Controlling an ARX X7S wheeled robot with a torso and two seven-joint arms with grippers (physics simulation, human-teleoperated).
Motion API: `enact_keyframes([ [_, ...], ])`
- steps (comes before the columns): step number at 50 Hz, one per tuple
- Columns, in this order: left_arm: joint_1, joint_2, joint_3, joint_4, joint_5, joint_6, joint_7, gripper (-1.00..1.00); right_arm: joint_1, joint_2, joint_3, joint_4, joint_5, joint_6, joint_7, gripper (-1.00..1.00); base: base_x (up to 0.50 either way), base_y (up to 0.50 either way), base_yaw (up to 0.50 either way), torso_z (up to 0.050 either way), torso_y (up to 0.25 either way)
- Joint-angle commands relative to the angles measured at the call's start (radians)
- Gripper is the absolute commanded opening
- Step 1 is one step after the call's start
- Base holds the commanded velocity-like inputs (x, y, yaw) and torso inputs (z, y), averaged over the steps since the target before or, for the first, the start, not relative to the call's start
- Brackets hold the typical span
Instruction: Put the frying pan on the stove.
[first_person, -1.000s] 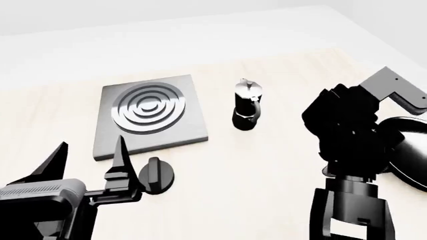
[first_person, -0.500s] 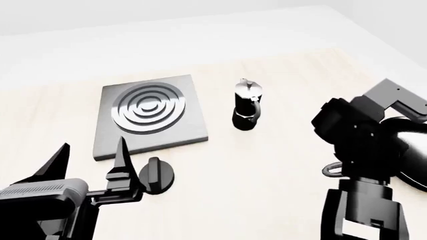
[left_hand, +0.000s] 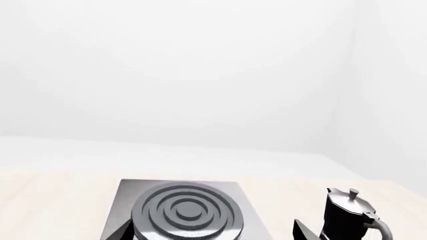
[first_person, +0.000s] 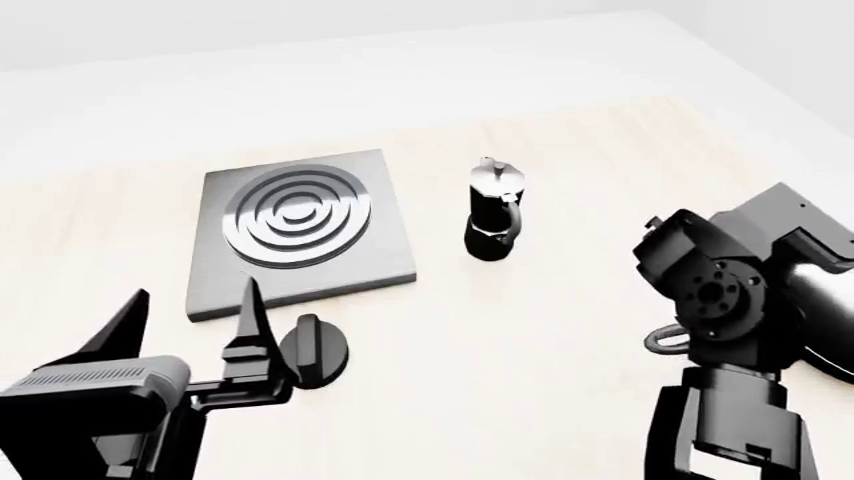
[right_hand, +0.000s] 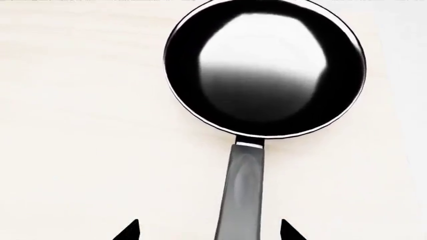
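Our left pincer (first_person: 187, 325) hangs open and empty near the stove (first_person: 299, 233) and small knob (first_person: 315, 352); our right pincer (right_hand: 209, 231), spread wide, straddles the handle of the frying pan (right_hand: 265, 67) lying on the desk (first_person: 561, 300) far right. Closing off-centre could skid the pan.

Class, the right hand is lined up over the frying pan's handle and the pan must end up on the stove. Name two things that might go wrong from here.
1. The right hand straddles the far end of the long handle of the frying pan; gripped there, the pan may tip or twist.
2. The moka pot stands between pan and stove; a low carry might knock it.
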Motion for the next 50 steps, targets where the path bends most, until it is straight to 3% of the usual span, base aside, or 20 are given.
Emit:
enact_keyframes([
  [1, 0.002, 0.022, -0.015, -0.024, 0.018, 0.039, 0.038, 1.0, -0.005, -0.01, 0.03, 0.042, -0.035, -0.051, -0.036, 1.0, 0.0, 0.0, 0.0, 0.0, 0.0],
  [33, -0.003, 0.02, 0.007, -0.056, 0.028, 0.051, 0.038, 1.0, -0.119, 0.005, 0.086, 0.023, -0.013, -0.124, -0.04, 1.0, 0.0, 0.0, 0.0, 0.0, 0.0],
  [50, -0.003, 0.014, 0.01, -0.054, 0.024, 0.053, 0.032, 1.0, -0.096, -0.01, 0.078, 0.125, -0.01, -0.172, -0.09, 1.0, 0.0, 0.0, 0.0, 0.0, 0.0],
])
